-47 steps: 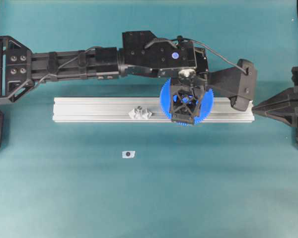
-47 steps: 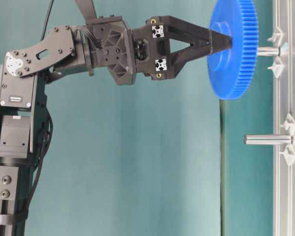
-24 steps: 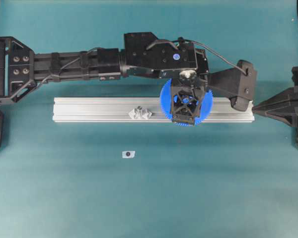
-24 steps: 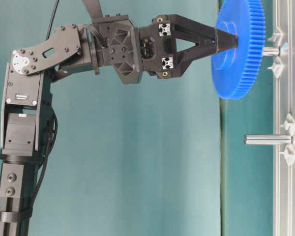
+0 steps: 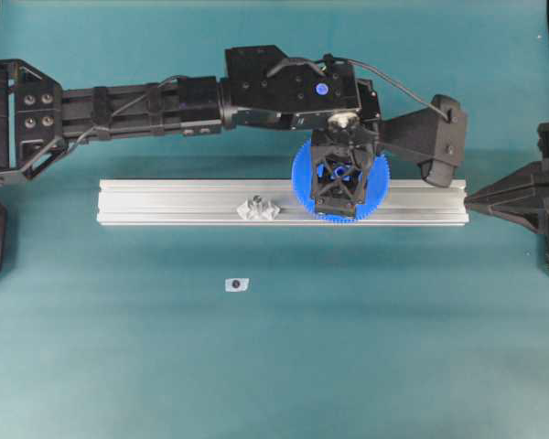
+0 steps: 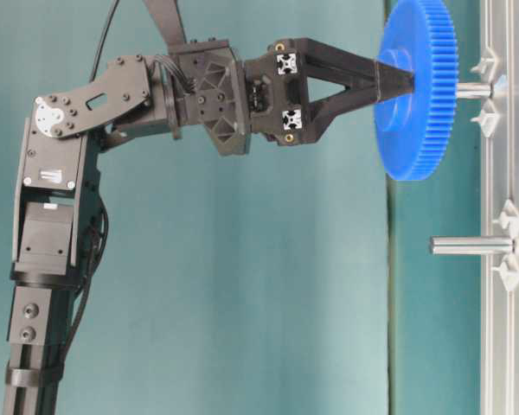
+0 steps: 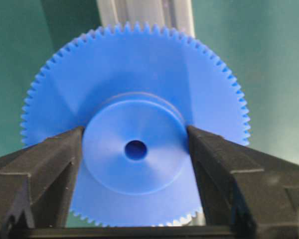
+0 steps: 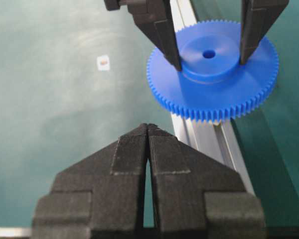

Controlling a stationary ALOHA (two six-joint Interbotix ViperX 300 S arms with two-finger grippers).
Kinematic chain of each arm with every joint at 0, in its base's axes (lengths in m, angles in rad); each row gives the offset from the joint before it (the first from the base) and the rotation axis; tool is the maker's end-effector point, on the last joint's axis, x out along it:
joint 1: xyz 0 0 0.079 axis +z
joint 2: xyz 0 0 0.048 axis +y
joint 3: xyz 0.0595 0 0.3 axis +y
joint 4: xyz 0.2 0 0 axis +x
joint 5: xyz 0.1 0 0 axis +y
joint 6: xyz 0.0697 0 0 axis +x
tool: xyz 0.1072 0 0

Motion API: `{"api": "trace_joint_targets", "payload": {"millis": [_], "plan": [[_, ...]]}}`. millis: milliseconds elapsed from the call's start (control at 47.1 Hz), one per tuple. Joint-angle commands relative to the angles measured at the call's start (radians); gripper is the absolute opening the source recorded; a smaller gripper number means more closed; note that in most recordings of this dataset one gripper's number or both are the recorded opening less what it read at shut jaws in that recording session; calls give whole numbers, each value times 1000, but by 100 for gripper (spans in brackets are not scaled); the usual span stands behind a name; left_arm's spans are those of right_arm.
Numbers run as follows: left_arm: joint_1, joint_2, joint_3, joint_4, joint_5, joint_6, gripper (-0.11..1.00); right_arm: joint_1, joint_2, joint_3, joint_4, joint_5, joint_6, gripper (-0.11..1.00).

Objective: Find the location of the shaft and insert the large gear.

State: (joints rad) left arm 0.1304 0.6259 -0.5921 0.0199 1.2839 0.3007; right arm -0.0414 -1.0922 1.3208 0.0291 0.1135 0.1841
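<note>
The large gear (image 6: 415,86), a bright-blue toothed disc, is held by its raised hub (image 7: 134,174) in my left gripper (image 6: 394,82), which is shut on it. The gear hangs over the right part of the aluminium rail (image 5: 165,201), face parallel to it. The shaft (image 6: 473,89) shows as a silvery stub between gear and rail, in line with the gear's centre. Its tip is hidden behind the gear. The centre hole (image 7: 135,150) looks dark. My right gripper (image 8: 147,127) is shut and empty, just off the rail's right end (image 5: 469,196).
A second, fully bare peg (image 6: 471,245) stands further along the rail, seen from above among bunched clear brackets (image 5: 255,208). A small white tag with a dark dot (image 5: 237,284) lies on the teal mat in front of the rail.
The left gripper has carried the gear slightly toward the far side of the rail, and the gear's angle to the rail has hardly changed. The right gripper has not moved.
</note>
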Motion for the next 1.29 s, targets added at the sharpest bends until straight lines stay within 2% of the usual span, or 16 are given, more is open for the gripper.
{"api": "trace_joint_targets", "payload": {"millis": [0, 382, 1273], "plan": [[12, -32, -6, 3, 0, 5, 70, -2, 5, -11, 0, -5, 9, 1], [37, -35, -6, 3, -2, 8, 70, 0, 5, -14, 0, -6, 9, 1], [34, -38, -8, 3, -8, 3, 71, -2, 5, -14, -2, -5, 11, 1]]}}
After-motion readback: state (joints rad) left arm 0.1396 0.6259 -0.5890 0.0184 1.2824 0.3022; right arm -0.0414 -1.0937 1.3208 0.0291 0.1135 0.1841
